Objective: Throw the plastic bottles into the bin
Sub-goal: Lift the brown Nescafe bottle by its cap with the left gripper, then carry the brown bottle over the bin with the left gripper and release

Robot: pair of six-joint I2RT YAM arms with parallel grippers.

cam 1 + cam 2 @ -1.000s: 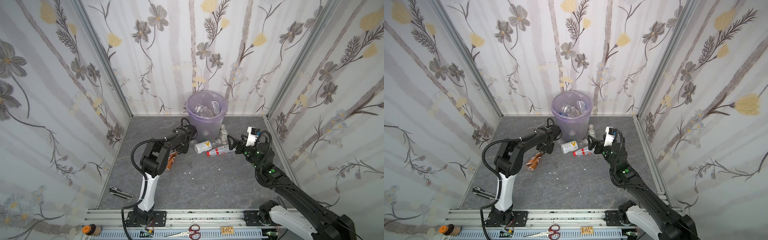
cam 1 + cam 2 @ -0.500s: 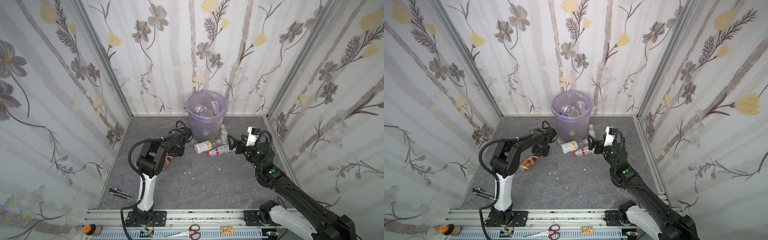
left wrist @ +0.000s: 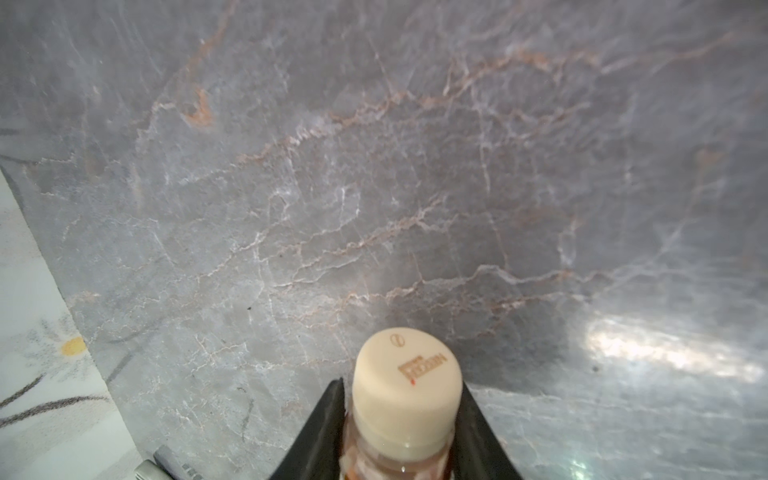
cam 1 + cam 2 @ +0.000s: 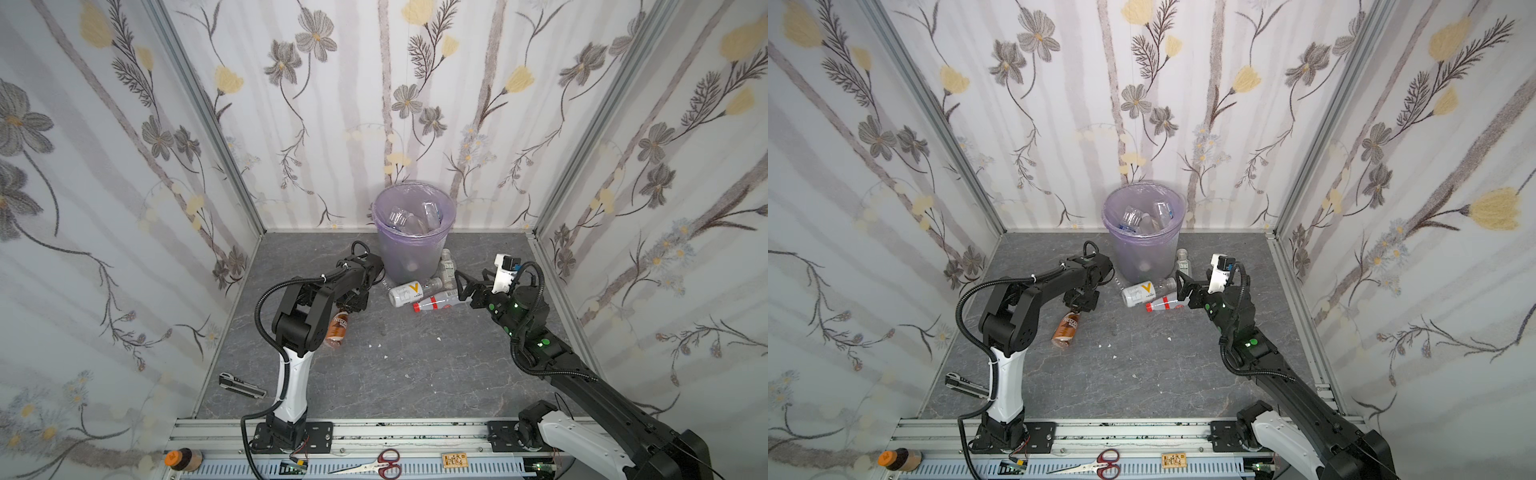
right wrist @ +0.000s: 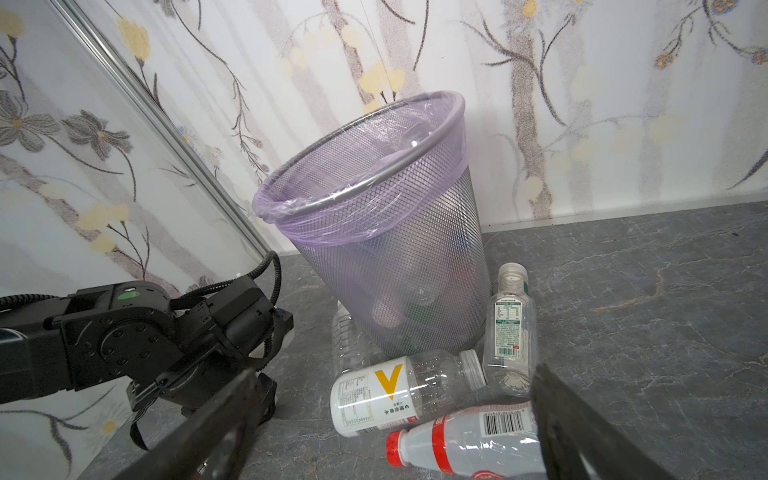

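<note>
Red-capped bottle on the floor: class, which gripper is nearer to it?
Right. The right gripper stands open at the bottom end of the red-capped bottle; the left gripper is well away on its cap side, shut on the neck of a brown bottle.

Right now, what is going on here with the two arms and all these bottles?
The bin already holds several clear bottles. The left gripper is shut on the neck of a brown bottle, under its cream cap. The right gripper is open, its jaws either side of a red-capped bottle lying on the floor by the bin. A white bottle and a small clear bottle are there too.
</note>
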